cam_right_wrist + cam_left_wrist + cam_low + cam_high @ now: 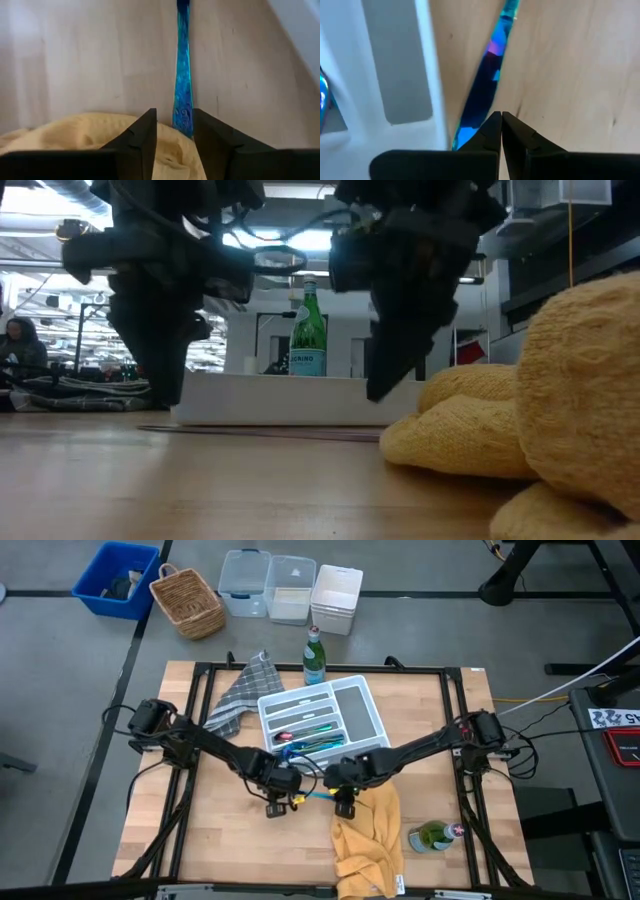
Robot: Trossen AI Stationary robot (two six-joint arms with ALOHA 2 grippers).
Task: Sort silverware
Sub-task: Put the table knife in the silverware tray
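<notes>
On the wooden table [200, 840], the white tray [370, 715] holds several pieces. Just near of it lies a blue utensil [183, 85] (one end beside the yellow cloth [365, 840]). Right gripper [174, 131] straddles it, jaws parted; left gripper [501, 131] is closed, empty.

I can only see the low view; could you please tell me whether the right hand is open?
Observer: Yes, the right hand is open, its fingers straddling the end of a blue utensil that lies flat on the table.
Operator: Thank you. And the left hand?
Observer: The left hand is shut, its tips right beside a blue iridescent piece, probably that same utensil.
Operator: Is anything in the white tray?
Observer: Yes, the white tray holds several sorted pieces in its narrow compartments.
</notes>
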